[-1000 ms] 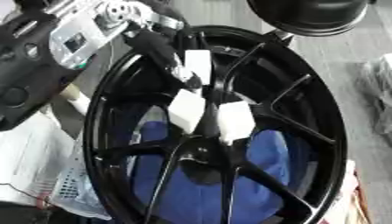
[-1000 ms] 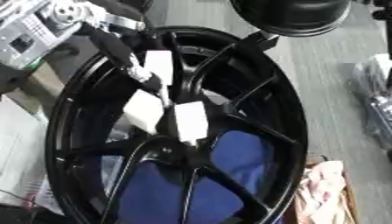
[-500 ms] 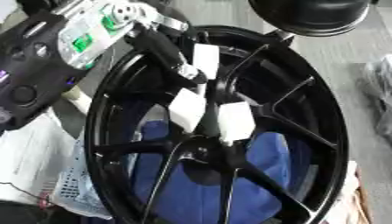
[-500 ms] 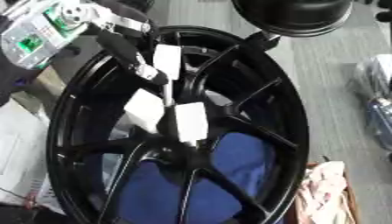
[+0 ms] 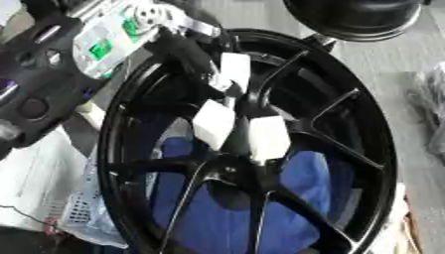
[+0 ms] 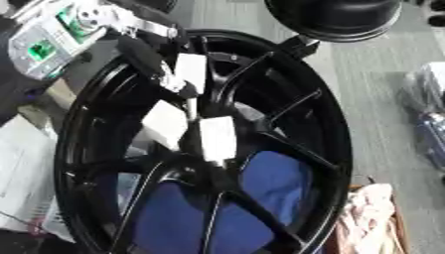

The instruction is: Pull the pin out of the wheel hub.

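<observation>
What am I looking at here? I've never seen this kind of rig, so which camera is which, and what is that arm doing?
Both pictures come from one stereo camera in a humanoid robot's head, looking down; they show the same moment from the left and right eye. The big black ring with spokes is a car wheel, with blue cloth behind it. From the upper left comes the robot's left arm, black with a green-lit panel. Its left hand reaches into the wheel toward the hub; the white blocks there are separate from its fingertips. Whether it holds the pin cannot be made out. The right hand is not visible.
</observation>
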Available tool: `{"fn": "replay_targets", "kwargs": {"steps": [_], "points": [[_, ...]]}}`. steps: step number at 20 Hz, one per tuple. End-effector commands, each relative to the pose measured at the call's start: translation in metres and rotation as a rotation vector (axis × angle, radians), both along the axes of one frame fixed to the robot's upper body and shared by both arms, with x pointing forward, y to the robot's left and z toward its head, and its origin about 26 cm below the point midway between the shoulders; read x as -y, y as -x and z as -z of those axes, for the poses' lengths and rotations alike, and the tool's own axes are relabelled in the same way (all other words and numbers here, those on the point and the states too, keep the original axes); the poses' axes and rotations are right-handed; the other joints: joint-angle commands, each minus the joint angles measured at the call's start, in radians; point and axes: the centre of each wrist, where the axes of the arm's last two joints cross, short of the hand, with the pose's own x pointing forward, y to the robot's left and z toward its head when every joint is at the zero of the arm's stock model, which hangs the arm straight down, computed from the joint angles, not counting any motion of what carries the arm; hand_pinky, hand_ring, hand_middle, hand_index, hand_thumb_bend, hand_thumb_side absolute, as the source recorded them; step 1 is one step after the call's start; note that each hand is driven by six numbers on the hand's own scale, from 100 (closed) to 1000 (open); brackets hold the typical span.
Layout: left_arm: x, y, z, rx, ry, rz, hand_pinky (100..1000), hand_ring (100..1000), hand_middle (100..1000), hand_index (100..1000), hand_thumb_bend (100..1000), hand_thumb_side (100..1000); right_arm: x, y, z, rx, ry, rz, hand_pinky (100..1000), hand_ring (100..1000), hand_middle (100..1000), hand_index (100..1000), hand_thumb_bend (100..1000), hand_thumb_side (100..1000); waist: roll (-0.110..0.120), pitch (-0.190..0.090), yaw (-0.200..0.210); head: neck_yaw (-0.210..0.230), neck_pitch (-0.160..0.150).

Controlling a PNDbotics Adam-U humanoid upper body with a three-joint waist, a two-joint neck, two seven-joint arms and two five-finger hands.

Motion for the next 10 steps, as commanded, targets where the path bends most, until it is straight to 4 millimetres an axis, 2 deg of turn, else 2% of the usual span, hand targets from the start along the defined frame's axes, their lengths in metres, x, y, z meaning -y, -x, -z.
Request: {"fn": "replay_targets", "kwargs": {"steps": [1, 10], "points": [[0.0027, 0.0031, -0.0154, 0.033, 0.013, 0.013, 875, 839, 800, 832, 512, 683, 0.0006, 0.0014, -0.0087, 0.015, -0.001, 0.043, 578, 594, 536, 634, 100, 733, -0.002, -0.016, -0.001, 0.005, 0.006], [0.0054, 0.0043, -0.0147, 0.03, 0.017, 0.015, 840, 801, 772, 820, 485, 640, 0.0005, 0.0013, -0.0088, 0.019, -0.003, 0.046, 578, 595, 537, 634, 100, 736, 0.001, -0.018, -0.006, 0.004, 0.006]]}}
